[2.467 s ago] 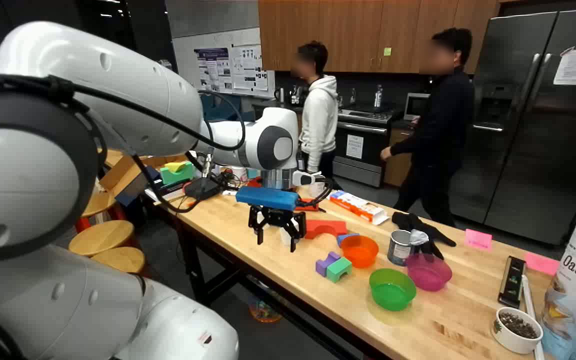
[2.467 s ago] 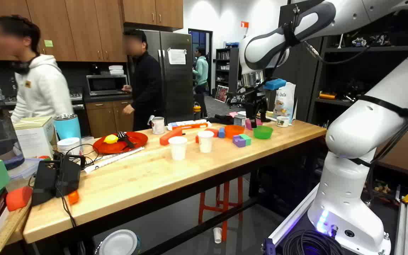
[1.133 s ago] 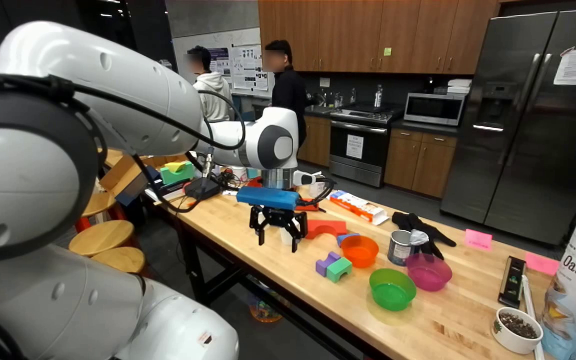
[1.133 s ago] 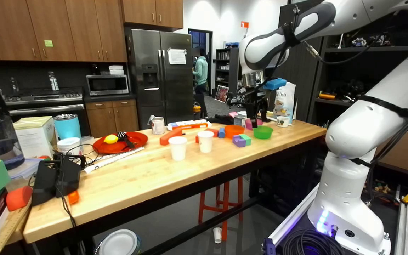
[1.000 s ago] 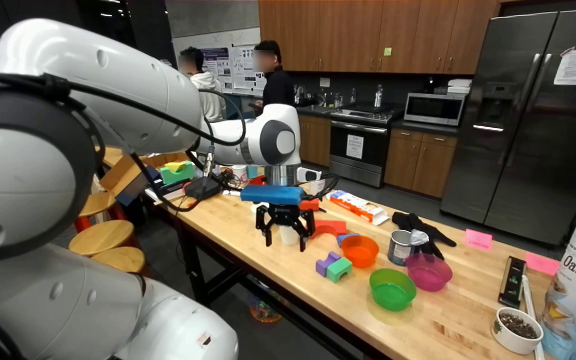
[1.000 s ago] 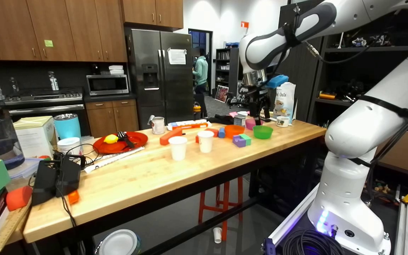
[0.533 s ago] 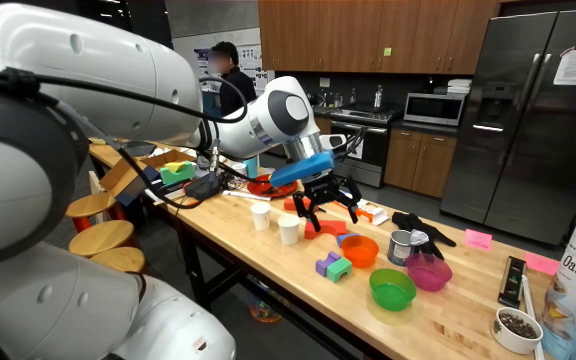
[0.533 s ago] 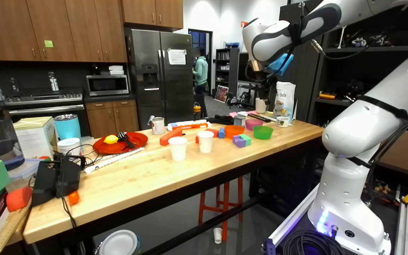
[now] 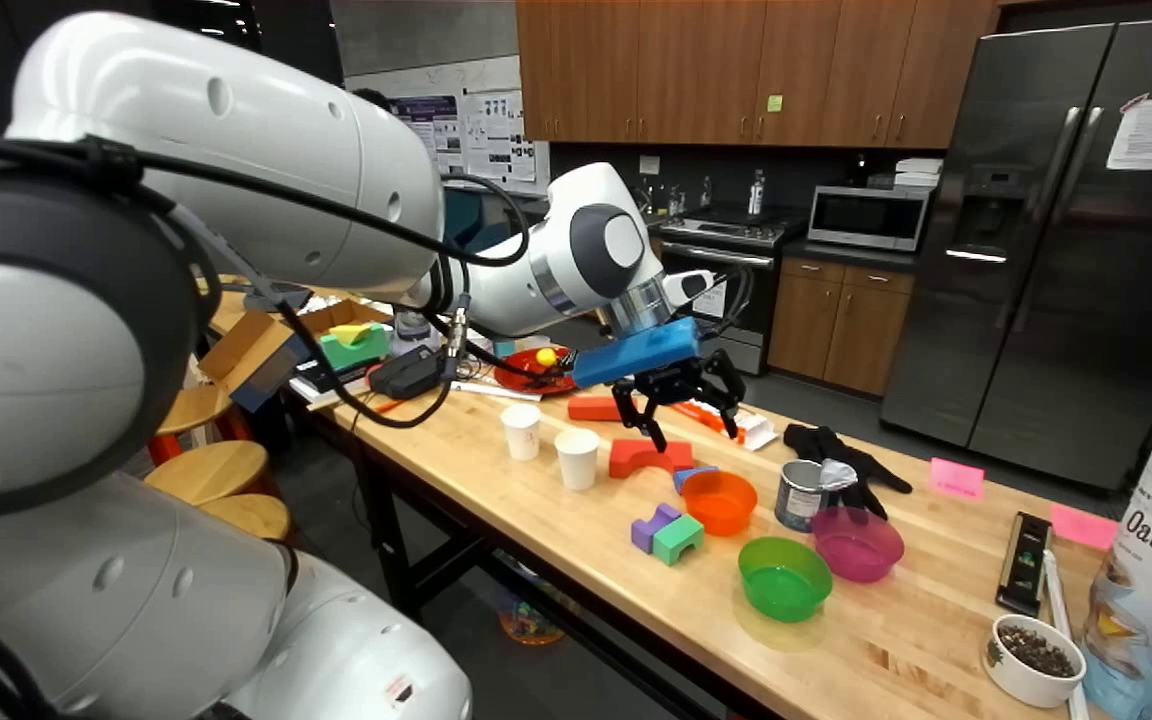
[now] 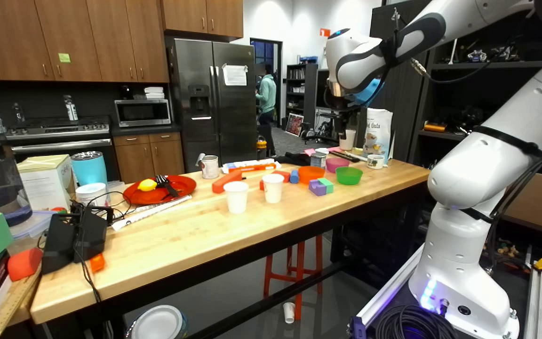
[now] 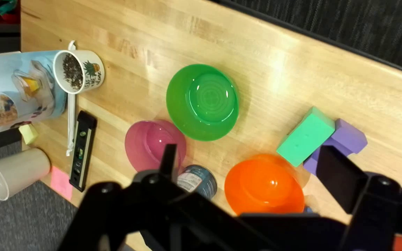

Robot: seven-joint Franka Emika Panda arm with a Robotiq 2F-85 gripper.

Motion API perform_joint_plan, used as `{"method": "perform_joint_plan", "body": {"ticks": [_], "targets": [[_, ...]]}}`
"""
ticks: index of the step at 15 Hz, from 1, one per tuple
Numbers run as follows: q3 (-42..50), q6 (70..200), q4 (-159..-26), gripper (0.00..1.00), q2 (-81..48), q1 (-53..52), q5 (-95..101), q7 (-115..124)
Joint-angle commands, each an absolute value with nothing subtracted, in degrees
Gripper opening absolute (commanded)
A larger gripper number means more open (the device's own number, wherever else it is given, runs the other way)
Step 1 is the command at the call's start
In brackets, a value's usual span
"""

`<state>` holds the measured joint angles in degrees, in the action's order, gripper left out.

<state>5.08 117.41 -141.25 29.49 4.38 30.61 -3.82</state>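
My black gripper is open and empty, tilted, in the air above the table. In the wrist view an orange bowl shows between its spread fingers, well below them. A green bowl and a magenta bowl lie beyond it. A green block touches a purple block, partly hidden by one finger. A metal can is partly hidden by the other finger. In an exterior view a red arch block and two white cups stand on the table left of the bowls.
A black glove, an orange-and-white box, a level, an oats bag and a small pot are on the table. A red plate with a lemon lies at the other end.
The gripper was pointing down, then rose, tilted and moved right in the exterior view showing the oats up close. Its fingers stay open. Two people walked out of sight. Table objects have not moved.
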Motion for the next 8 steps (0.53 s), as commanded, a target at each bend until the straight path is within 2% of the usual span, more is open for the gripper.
{"method": "perform_joint_plan", "body": {"ticks": [1,8], "targets": [[5.3,123.4,-142.3,1.00,27.6,5.0,29.4,-3.7],[5.5,130.7,-143.6,1.00,24.4,5.2,27.5,-5.5]]}}
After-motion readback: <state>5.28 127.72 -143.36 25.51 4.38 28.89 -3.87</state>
